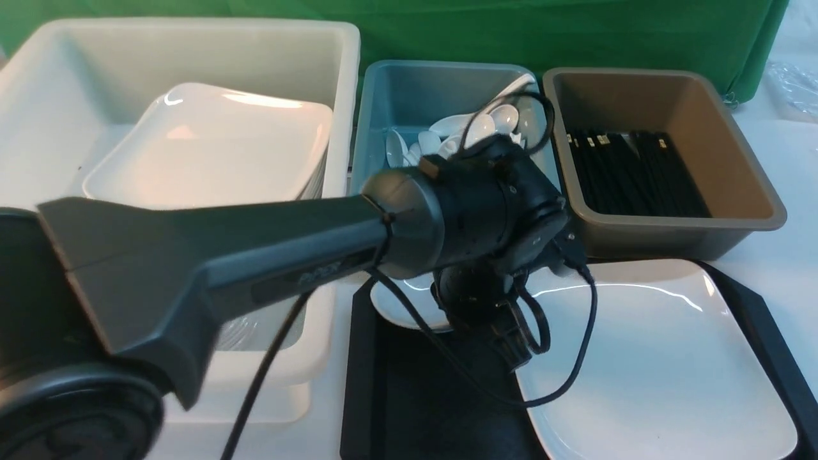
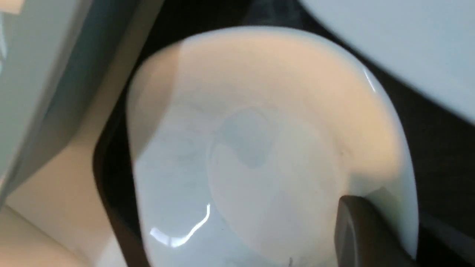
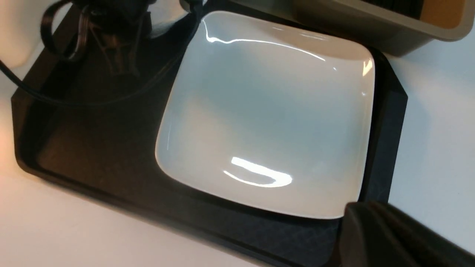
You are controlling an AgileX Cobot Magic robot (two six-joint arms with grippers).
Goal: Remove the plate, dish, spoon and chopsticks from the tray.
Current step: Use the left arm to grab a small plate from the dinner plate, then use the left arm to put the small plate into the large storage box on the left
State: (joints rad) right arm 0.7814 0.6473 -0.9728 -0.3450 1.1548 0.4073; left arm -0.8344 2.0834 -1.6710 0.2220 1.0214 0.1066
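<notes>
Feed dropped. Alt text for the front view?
The left end effector is down at a small dish on the black tray, beside the large white plate. Behind stand a white bin of plates, a blue bin of spoons, a brown bin of chopsticks.

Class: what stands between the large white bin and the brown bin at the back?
A blue bin holding white spoons, seen in the front view.

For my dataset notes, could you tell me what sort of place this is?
Likely a staged dish-clearing station: white bin of plates, blue bin of spoons, brown bin of chopsticks.
</notes>
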